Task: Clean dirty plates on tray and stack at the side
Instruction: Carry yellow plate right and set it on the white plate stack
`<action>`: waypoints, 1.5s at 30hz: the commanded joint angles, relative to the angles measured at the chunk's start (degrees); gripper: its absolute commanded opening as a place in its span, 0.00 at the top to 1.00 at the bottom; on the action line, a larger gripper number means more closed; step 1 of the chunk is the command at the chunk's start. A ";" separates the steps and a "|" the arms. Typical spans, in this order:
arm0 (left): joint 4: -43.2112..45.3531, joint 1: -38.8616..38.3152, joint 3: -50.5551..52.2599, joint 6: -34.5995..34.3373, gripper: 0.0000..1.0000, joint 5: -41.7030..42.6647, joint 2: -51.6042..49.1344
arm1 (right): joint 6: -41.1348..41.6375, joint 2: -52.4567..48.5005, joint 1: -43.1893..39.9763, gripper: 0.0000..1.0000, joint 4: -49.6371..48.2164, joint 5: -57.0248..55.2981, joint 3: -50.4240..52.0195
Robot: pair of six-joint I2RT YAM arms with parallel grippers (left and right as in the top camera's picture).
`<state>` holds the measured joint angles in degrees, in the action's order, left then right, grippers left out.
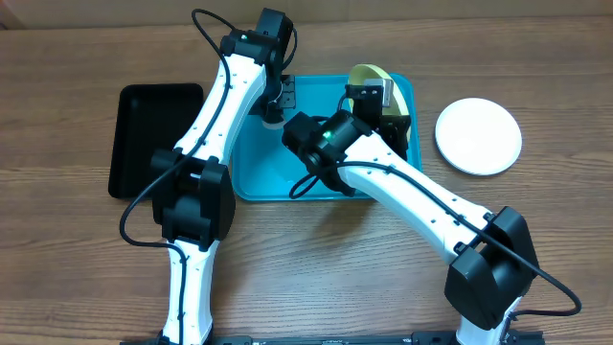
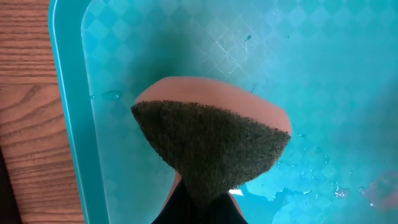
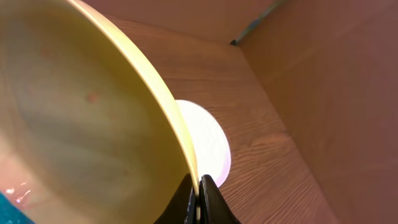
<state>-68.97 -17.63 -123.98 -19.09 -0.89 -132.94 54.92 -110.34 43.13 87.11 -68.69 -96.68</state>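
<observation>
One yellow-green plate (image 3: 81, 112), rim pinched in right claw (image 3: 199, 190), tilted.

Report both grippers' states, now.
Left gripper: closed, holding the sponge.
Right gripper: closed on the rim of the yellow-green plate.

The overhead view looks straight down from well above the table (image 1: 316, 287). It takes in the blue tray (image 1: 259, 168) at the centre, a black tray (image 1: 153, 134) on the left and a white plate (image 1: 478, 136) on the right. The left wrist view sits very near the blue tray's floor, facing down onto a sponge (image 2: 211, 149), with a strip of table at its left edge. The right wrist view looks close along the tilted rim of a yellow-green plate (image 3: 81, 112), out to the white plate beyond. Overhead shares the blue tray with the left wrist view and both plates with the right.
</observation>
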 commanded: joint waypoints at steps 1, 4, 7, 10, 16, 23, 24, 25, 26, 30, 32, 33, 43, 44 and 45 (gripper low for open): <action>0.22 -0.39 0.20 0.85 0.96 0.92 -0.57 | 3.80 0.63 -2.12 0.96 -0.70 5.07 -0.81; 0.22 -0.39 0.20 0.87 0.96 0.92 -0.57 | -0.94 0.63 -5.11 0.96 -3.32 13.44 -0.81; 0.24 -0.39 0.20 0.87 0.96 0.92 -0.57 | -10.84 0.74 -9.31 0.96 -8.74 23.02 -0.81; 0.20 -0.39 0.20 0.87 0.96 0.92 -0.57 | -18.64 1.36 -14.36 0.96 -13.92 33.33 -0.81; 0.24 -0.37 0.20 0.92 0.96 0.90 -0.57 | -29.57 4.55 -27.67 0.96 -21.59 54.64 -0.81; 0.44 -0.39 0.20 0.92 0.96 0.90 -0.57 | -32.72 4.79 -46.99 0.96 -22.16 66.45 -0.79; 0.42 -0.39 0.20 0.92 0.95 0.90 -0.57 | -32.72 4.79 -49.64 0.96 -22.21 66.95 -0.79; 0.42 -0.39 0.20 0.92 0.96 0.90 -0.57 | -32.70 4.79 -52.83 0.96 -22.36 67.43 -0.76; 0.42 -0.39 0.20 0.92 0.96 0.90 -0.57 | -32.70 4.76 -53.75 0.96 -22.40 67.56 -0.76; 0.42 -0.39 0.20 0.90 0.96 0.90 -0.57 | -32.65 3.72 -60.02 0.96 -22.95 67.54 -0.76; 0.39 -0.39 0.20 0.90 0.96 0.92 -0.57 | -32.65 3.04 -61.77 0.96 -23.45 67.52 -0.28; 0.39 -0.39 0.20 0.90 0.96 0.92 -0.57 | -32.46 2.78 -62.60 0.96 -23.91 67.52 0.33; 0.42 -0.39 0.20 0.90 0.96 0.92 -0.57 | -30.88 -1.18 -63.82 0.96 -29.42 67.60 9.75; 0.42 -0.39 0.20 0.90 0.96 0.92 -0.57 | -30.88 -1.51 -63.76 0.96 -30.05 67.63 10.58; 0.39 -0.39 0.20 0.90 0.96 0.92 -0.57 | -30.88 -1.66 -63.78 0.96 -30.51 67.82 11.28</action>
<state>-68.75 -17.63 -123.98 -19.09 -0.62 -132.94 24.25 -110.93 -20.73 57.47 -1.89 -87.02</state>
